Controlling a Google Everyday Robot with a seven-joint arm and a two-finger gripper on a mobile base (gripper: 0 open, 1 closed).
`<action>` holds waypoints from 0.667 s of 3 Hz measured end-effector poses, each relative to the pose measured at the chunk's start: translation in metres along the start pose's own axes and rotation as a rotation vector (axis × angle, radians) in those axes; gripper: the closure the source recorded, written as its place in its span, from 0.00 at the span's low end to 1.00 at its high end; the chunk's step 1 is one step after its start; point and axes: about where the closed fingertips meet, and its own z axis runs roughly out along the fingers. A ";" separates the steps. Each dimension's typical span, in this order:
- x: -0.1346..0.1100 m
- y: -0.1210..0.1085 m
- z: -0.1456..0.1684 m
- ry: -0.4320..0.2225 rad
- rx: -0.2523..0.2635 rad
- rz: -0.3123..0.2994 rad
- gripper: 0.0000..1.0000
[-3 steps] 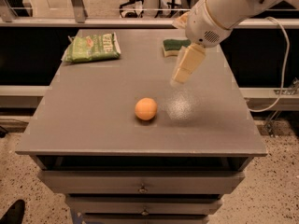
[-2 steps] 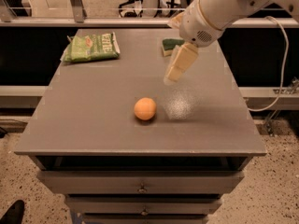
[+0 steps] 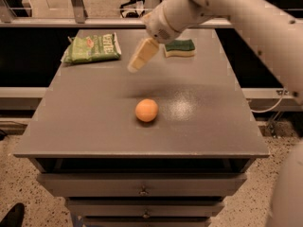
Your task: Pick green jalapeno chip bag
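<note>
Gripper point(image 3: 134, 67) now nearer chip bag point(image 3: 91, 48)

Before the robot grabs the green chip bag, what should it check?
1. The green jalapeno chip bag is in view, flat at the back-left corner of the table: ok.
2. The gripper is above the bag: not ok, it hangs between the bag and the sponge.
3. Nothing lies between gripper and bag: ok.
4. The orange ball is out of the way, mid-table: ok.
5. Bag gripped: not ok.
</note>
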 end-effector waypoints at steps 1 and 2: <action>-0.021 -0.030 0.043 -0.064 0.038 0.052 0.00; -0.035 -0.054 0.092 -0.099 0.068 0.123 0.00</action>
